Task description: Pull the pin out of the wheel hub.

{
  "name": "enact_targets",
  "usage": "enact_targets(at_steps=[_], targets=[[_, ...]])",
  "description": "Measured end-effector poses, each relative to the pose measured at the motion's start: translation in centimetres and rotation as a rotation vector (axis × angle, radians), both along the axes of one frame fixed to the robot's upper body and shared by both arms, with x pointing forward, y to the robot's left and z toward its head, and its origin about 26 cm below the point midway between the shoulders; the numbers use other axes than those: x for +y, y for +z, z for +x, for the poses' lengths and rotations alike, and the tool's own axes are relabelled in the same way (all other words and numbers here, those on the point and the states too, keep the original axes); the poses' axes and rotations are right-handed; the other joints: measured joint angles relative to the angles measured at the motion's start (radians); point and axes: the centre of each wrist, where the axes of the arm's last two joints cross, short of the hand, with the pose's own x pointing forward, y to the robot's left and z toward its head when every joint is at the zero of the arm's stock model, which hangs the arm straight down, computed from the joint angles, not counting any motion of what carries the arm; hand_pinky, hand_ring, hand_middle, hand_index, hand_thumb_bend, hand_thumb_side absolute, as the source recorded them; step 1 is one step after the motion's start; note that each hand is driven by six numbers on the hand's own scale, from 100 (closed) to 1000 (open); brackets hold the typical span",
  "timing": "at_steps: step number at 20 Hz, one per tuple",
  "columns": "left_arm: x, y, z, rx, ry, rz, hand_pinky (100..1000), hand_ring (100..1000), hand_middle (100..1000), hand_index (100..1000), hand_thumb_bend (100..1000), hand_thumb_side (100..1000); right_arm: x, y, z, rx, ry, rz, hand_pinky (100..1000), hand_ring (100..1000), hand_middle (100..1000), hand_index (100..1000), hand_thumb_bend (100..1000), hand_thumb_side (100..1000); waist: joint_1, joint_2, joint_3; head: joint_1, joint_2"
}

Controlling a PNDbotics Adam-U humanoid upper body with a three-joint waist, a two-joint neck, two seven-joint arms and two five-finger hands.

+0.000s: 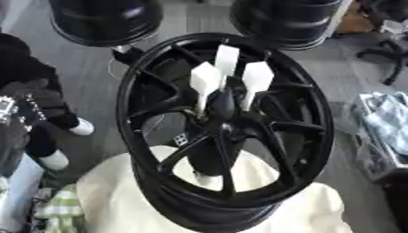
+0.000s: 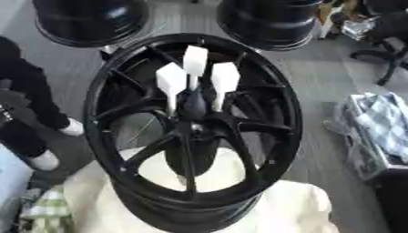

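A large glossy black spoked alloy wheel (image 1: 225, 132) stands tilted, its lower rim sunk into a cream cloth-covered cushion (image 1: 318, 205), most likely so it stays put and shows its face to the camera. At the centre is the dark wheel hub (image 2: 194, 128), where the spokes meet. Three white chunky cube-shaped blocks (image 2: 197, 75) rise from thin stems just above the hub, fanned apart; these appear to be the heads of the pins, made large and pale so they are easy to find and pinch against the black metal. They are still seated, so the pull is not yet begun. Neither robot hand shows in either view, so how open the hands are cannot be told. Two more black rims (image 1: 104, 20) stand on the floor beyond
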Motion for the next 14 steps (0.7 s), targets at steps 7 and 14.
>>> enact_targets(at_steps=[7, 14], targets=[[0.2, -0.1, 0.0, 0.023, 0.047, -0.028, 737, 737, 664, 853, 215, 874, 3.8, 0.1, 1.0, -0.02, -0.014, -0.122, 817, 835, 805, 879, 100, 368, -0.009, -0.009, 0.019, -0.02, 0.0], [0.7, -0.3, 0.0, 0.053, 0.109, -0.068, 736, 736, 660, 848, 235, 889, 7.2, -0.7, 1.5, 0.011, -0.05, -0.237, 827, 844, 811, 886, 100, 413, -0.011, -0.026, 0.014, -0.023, 0.0]])
